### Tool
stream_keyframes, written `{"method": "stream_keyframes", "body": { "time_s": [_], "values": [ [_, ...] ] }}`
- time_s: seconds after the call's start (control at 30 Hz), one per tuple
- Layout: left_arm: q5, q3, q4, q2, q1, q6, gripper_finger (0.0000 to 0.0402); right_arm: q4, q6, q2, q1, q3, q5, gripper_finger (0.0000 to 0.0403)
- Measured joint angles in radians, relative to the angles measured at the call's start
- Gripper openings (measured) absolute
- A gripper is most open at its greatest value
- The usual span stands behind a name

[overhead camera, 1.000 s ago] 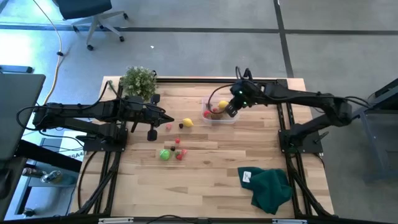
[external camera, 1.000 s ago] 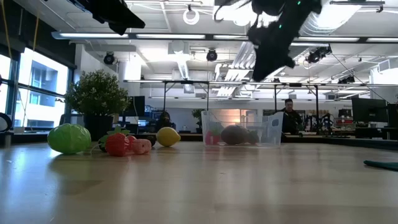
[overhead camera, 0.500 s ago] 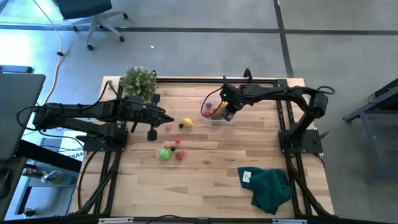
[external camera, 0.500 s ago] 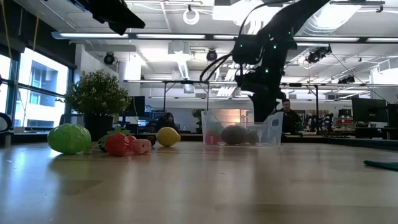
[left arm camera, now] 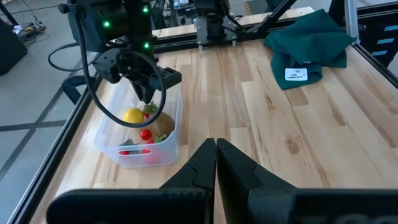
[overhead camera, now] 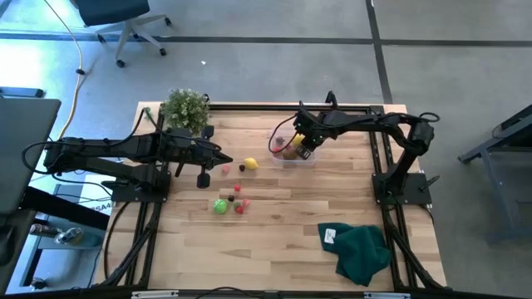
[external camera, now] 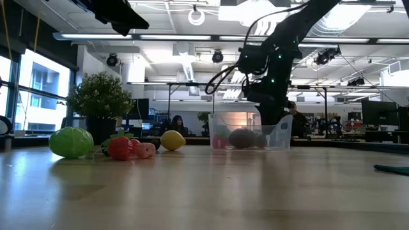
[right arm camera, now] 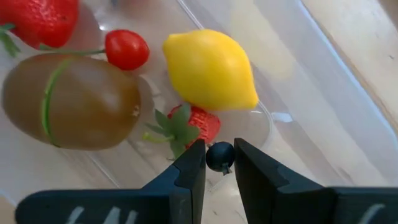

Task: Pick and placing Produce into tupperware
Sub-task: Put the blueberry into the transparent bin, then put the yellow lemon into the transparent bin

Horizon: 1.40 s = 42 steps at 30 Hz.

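Observation:
The clear tupperware (overhead camera: 304,162) stands on the far middle of the table, also in the low view (external camera: 282,135) and the left wrist view (left arm camera: 151,156). Inside it lie a yellow lemon (right arm camera: 210,70), a brown kiwi (right arm camera: 74,102), strawberries (right arm camera: 189,126) and a cherry tomato (right arm camera: 126,49). My right gripper (overhead camera: 294,151) reaches down into the tub (external camera: 266,125) and is shut on a small dark berry. A second lemon (overhead camera: 250,164), a green fruit (overhead camera: 219,207) and small red pieces (overhead camera: 239,204) lie on the table's left half. My left gripper (left arm camera: 216,149) hovers shut near them (overhead camera: 226,159). My right gripper pinches the small dark berry (right arm camera: 219,156) between its two fingertips (right arm camera: 191,163), coming from above and pointing down into the tub. The berry is lifted clear, just above a strawberry and beside the lemon.
A leafy potted plant (overhead camera: 184,108) stands at the far left corner. A dark green cloth (overhead camera: 359,250) lies near the right near corner. Bare wood stretches across the middle and near side of the table.
My right gripper has come down from well above the tupperware into it, shifting slightly toward the table's left, with the arm folding in. The produce on the table has stayed in place.

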Motion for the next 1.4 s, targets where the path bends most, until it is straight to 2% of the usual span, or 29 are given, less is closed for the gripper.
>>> {"method": "stream_keyframes", "body": {
  "time_s": [0.1, 0.87, 1.2, 1.4],
  "values": [
    [0.000, 0.000, 0.000, 0.000, 0.000, 0.000, 0.0005, 0.002, -0.002, 0.001, -0.003, 0.000, -0.033, 0.0071],
    [0.000, 0.000, 0.000, 0.000, 0.000, 0.000, 0.0005, 0.033, -0.023, 0.003, -0.002, 0.000, -0.081, 0.0074],
    [0.000, 0.000, 0.000, 0.000, 0.000, 0.000, 0.0005, 0.049, 0.003, 0.003, -0.002, 0.000, -0.069, 0.0147],
    [0.000, 0.000, 0.000, 0.000, 0.000, 0.000, 0.0005, 0.101, 0.004, -0.011, -0.002, 0.000, -0.115, 0.0157]
  ]
}}
